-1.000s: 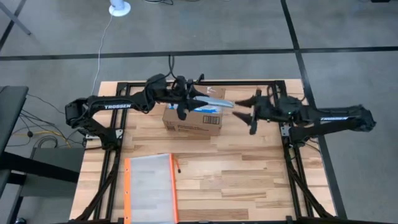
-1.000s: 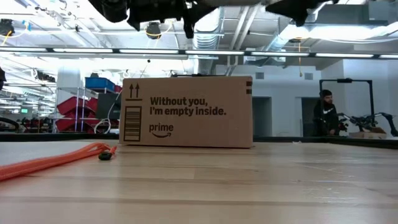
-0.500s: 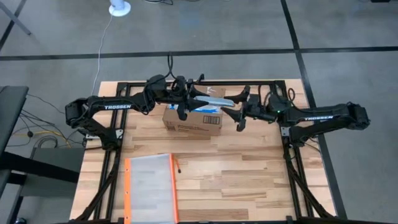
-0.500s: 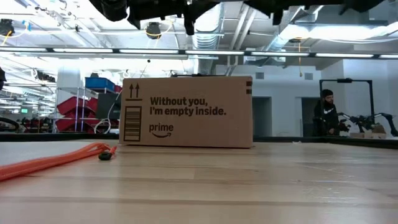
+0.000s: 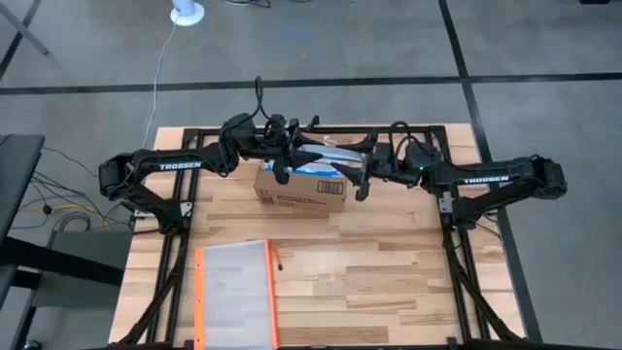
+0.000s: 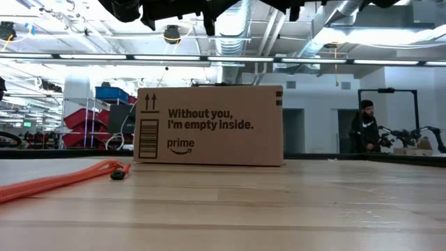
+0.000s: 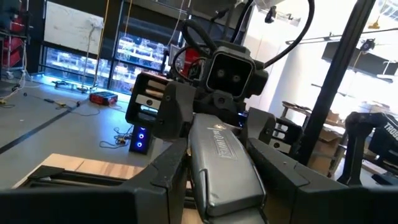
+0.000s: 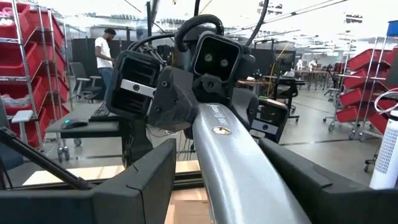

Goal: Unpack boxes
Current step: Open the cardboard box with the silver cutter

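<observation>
**Both grippers meet on a tool above the box**

The wooden table (image 5: 389, 272) carries both dark arms, each reaching in from its own side toward the far middle. They are stretched nearly level and their wrists face each other.

The left gripper (image 5: 294, 158) hangs over the box's far-left top. Its fingers (image 7: 165, 171) press against the sides of a silvery grey tool (image 5: 335, 156), pinching it. The tool lies level and points toward the other arm.

The right gripper (image 5: 362, 173) is at the box's right end. Its fingers (image 8: 146, 180) are spread to either side of the tool's other end. Whether they touch it cannot be told.

The brown cardboard box (image 5: 303, 190) stands flat on the table at the far middle, below the tool, with blue-and-white tape across its top. Its near face shows black arrows, a barcode, and the words "Without you, I'm empty inside."

A clear pouch (image 5: 233, 292) with orange edging lies on the near left of the table, well apart from the box.
</observation>
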